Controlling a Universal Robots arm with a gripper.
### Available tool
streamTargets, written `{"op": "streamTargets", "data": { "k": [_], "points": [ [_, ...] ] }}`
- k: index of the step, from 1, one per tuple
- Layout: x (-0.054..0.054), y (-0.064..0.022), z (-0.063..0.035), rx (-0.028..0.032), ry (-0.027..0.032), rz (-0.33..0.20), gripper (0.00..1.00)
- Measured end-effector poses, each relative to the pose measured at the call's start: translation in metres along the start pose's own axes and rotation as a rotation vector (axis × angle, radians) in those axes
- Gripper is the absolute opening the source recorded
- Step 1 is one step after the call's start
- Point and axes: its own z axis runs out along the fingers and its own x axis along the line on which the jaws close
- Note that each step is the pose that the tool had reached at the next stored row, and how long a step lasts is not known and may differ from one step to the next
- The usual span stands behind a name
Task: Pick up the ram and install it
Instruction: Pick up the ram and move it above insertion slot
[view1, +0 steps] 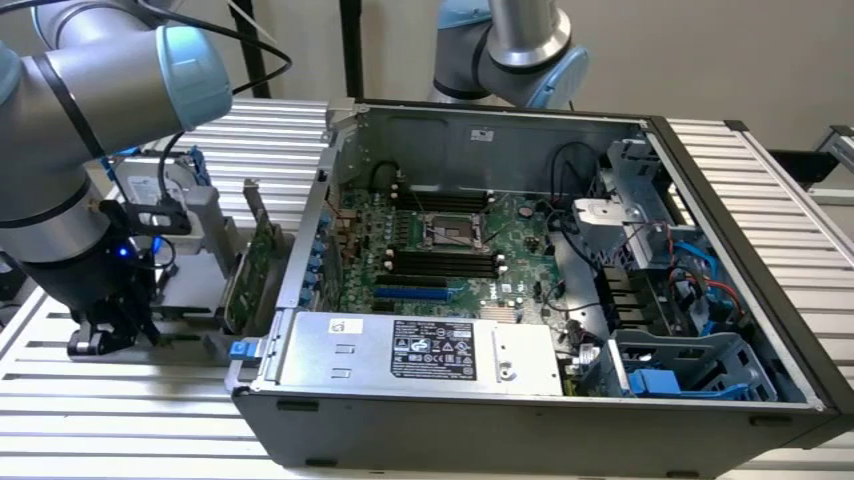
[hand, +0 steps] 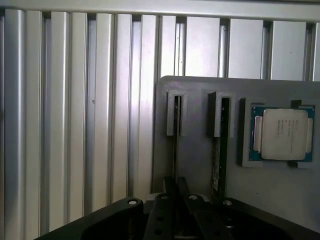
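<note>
A slatted worktop (view1: 120, 420) carries an open computer case (view1: 534, 405). Its motherboard (view1: 441, 240) lies flat inside. The arm (view1: 80, 120) reaches down on the exterior view's left, well apart from the case. A second arm (view1: 514, 50) stands behind the case. Between the first arm and the case a green card (view1: 254, 270) with a metal bracket stands upright.

In the wrist view a grey holder (hand: 195, 160) lies on the worktop (hand: 75, 125). The gripper (hand: 175, 186) hangs low over the holder; in the exterior view the gripper (view1: 110, 335) is near the worktop. It is closed.

The ram (hand: 175, 145) stands edge-on in one holder slot, in line with the gripper. A green board (hand: 219, 150) stands in the neighbouring slot. Just beside that, a processor (hand: 282, 134) lies flat in a recess.
</note>
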Motion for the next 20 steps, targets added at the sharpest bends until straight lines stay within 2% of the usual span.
{"op": "streamTargets", "data": {
  "k": [20],
  "points": [
    [0.0, -0.0001, -0.0007, 0.0002, -0.0004, 0.016, 0.0]
  ]
}}
